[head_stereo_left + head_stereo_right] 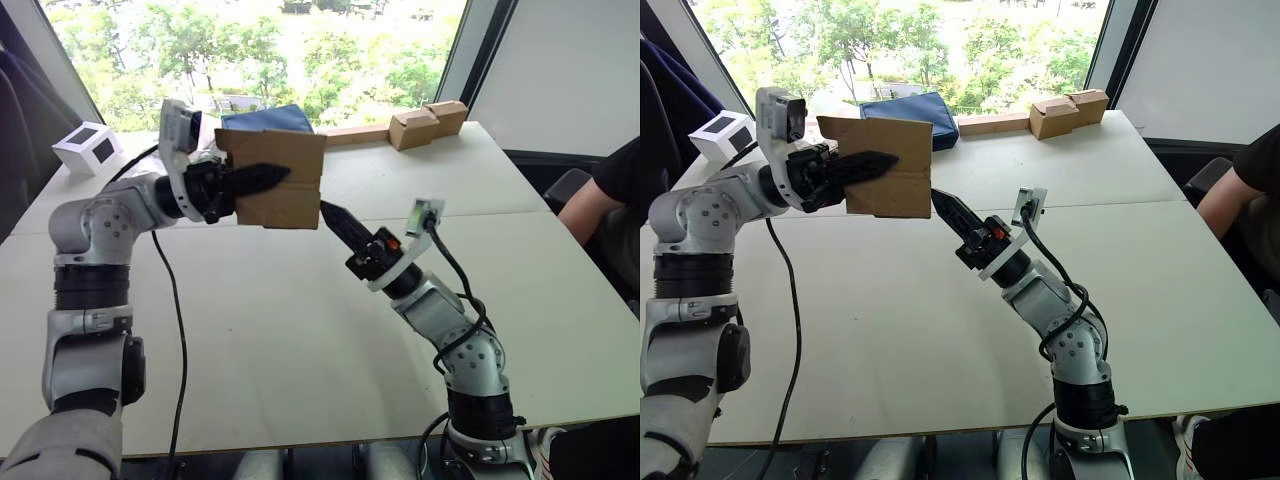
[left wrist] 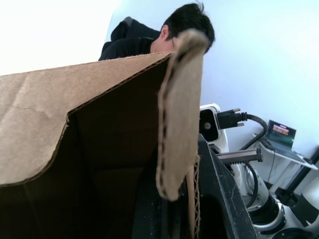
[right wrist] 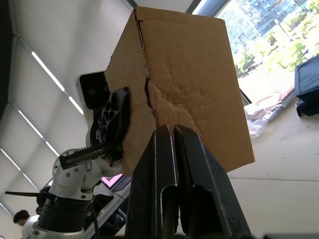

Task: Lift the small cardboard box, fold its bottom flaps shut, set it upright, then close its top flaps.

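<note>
The small cardboard box (image 1: 272,180) is held clear above the table (image 1: 300,330), its wall pinched between the left gripper (image 1: 262,177) fingers. The right gripper (image 1: 943,209), fingers together and empty, touches the box's lower corner. Risk: a hard push could pivot the box out of that single-wall pinch.

Big window (image 1: 300,50) across the far side, bright daylight, green trees outside. White wall panel (image 1: 570,70) on the right, dark window frame between them. Pale table (image 1: 300,340) with a seam running across the middle. Ceiling with long light strips (image 3: 50,74) in the right wrist view. Person in a dark top (image 1: 610,200) seated at the table's right edge.
</note>
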Controlling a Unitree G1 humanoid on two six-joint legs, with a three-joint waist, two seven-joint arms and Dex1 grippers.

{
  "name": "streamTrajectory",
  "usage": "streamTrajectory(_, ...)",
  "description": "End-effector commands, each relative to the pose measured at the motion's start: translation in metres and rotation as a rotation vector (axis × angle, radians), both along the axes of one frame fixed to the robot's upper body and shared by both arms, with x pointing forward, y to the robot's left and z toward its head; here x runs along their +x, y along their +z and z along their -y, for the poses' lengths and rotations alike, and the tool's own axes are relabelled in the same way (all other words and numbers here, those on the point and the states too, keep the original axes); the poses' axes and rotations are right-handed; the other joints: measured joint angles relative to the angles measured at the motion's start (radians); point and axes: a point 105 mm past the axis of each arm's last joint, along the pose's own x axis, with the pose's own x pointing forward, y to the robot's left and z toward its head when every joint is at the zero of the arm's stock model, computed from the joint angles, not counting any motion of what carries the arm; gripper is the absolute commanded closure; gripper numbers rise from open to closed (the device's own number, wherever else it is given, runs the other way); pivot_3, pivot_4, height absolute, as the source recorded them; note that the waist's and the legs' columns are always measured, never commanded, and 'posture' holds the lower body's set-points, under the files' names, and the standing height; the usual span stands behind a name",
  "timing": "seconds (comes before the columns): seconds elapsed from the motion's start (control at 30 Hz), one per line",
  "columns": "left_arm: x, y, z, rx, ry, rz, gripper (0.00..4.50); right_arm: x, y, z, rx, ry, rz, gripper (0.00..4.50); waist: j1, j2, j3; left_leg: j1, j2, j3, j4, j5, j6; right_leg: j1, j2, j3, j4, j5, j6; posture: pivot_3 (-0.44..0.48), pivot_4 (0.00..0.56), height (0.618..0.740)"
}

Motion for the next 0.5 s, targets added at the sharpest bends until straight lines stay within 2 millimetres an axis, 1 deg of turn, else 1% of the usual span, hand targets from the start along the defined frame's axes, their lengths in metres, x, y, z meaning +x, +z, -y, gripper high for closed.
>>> streamTrajectory(0.03,-0.01,0.0,0.006,0.187,-0.001,0.111,4.5,-0.012,0.012,0.034,-0.106,-0.049,0.081,4.42,0.003,0.0,0.0,0.0,0.0,0.0,0.0,0.0,0.0,0.0,0.0,0.0,0.0,0.0,0.0,0.0,0.15,0.737)
streamTrajectory(0.1,-0.015,-0.003,0.01,0.333,-0.007,0.186,4.5,-0.021,0.004,0.048,-0.285,-0.037,0.114,4.42,0.003,0.0,0.0,-0.001,-0.001,0.0,0.0,0.0,0.0,0.0,-0.002,0.0,0.0,0.0,0.0,0.0,0.15,0.737)
streamTrajectory(0.13,-0.013,-0.004,0.014,0.417,0.016,0.256,4.5,-0.028,-0.002,0.054,-0.41,-0.013,0.135,4.42,0.003,0.0,0.0,-0.001,-0.002,0.0,0.0,0.0,0.001,0.001,-0.002,0.0,-0.001,0.0,0.0,0.0,0.15,0.737)
streamTrajectory(0.17,-0.01,-0.005,0.015,0.471,0.032,0.306,4.5,-0.032,-0.007,0.058,-0.493,0.007,0.146,4.42,0.005,0.0,0.001,-0.001,-0.002,0.0,0.0,-0.001,0.001,0.001,-0.002,0.0,-0.002,0.0,0.0,0.0,0.15,0.737)
streamTrajectory(0.23,-0.005,-0.012,0.017,0.589,0.047,0.349,4.5,-0.038,-0.012,0.065,-0.601,0.039,0.16,4.42,0.005,0.0,0.0,-0.001,-0.002,0.0,0.0,-0.001,0.001,0.002,-0.002,0.0,-0.003,0.0,0.0,0.0,0.15,0.737)
streamTrajectory(0.27,-0.006,-0.024,0.015,0.739,0.014,0.345,4.5,-0.04,-0.015,0.069,-0.688,0.053,0.175,4.42,0.003,0.0,0.0,0.0,0.0,0.0,0.0,-0.001,0.001,0.003,0.0,-0.001,-0.005,0.0,0.0,0.0,0.15,0.737)
streamTrajectory(0.33,-0.011,-0.042,0.018,0.959,-0.065,0.363,4.5,-0.043,-0.035,0.082,-0.964,0.085,0.2,4.42,0.002,0.002,0.002,0.0,0.002,0.0,0.0,-0.001,0.001,0.003,0.002,0.0,-0.005,0.0,0.0,0.0,0.15,0.737)
streamTrajectory(0.37,-0.012,-0.048,0.019,1.025,-0.087,0.366,4.5,-0.042,-0.046,0.089,-1.084,0.091,0.211,4.42,0.002,0.003,0.002,0.0,0.001,0.0,-0.001,-0.001,0.001,0.003,0.003,0.0,-0.006,0.0,0.001,0.0,0.15,0.737)
streamTrajectory(0.4,-0.011,-0.052,0.022,1.061,-0.095,0.371,4.5,-0.041,-0.054,0.094,-1.168,0.095,0.224,4.42,0.001,0.003,0.002,0.0,0.0,0.0,-0.001,-0.001,0.002,0.003,0.003,0.0,-0.006,-0.001,0.001,0.0,0.15,0.737)
streamTrajectory(0.47,-0.015,-0.067,0.027,1.129,-0.122,0.307,4.5,-0.039,-0.065,0.1,-1.273,0.089,0.247,4.42,0.002,0.002,0.002,0.0,0.001,0.0,0.0,-0.002,0.003,0.004,0.004,0.0,-0.007,-0.002,0.002,0.0,0.15,0.737)
streamTrajectory(0.5,-0.017,-0.074,0.029,1.16,-0.137,0.281,4.5,-0.039,-0.067,0.1,-1.288,0.085,0.257,4.42,0.002,0.002,0.002,0.0,0.002,0.0,0.0,-0.002,0.003,0.004,0.004,0.0,-0.007,-0.002,0.002,0.0,0.15,0.737)
